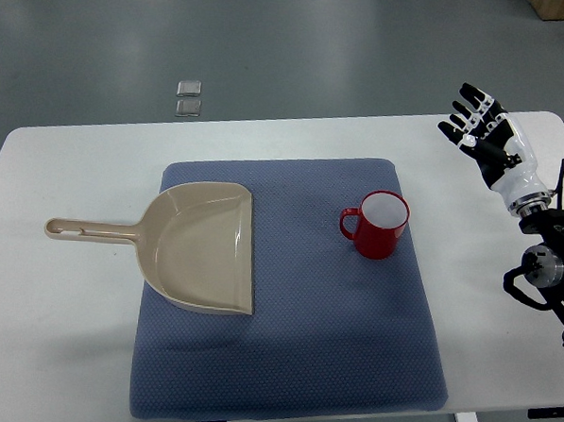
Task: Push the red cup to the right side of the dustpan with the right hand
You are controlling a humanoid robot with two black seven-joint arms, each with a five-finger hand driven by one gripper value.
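Right hand (483,135) fingers (469,111) spread loosely, holding nothing, hovering over the white table's (58,341) far right corner, well apart from the red cup (380,226). Cup upright on the blue mat (332,346), right of the tan dustpan (204,247), handle pointing left. Risk: a high or fast shove tips it; off-centre contact spins it off line.

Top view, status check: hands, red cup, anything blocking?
Right hand open, raised at the table's far right, clear of the cup. Left hand not in view. Red cup upright on blue mat, right of dustpan, apart from it. Nothing between hand and cup.
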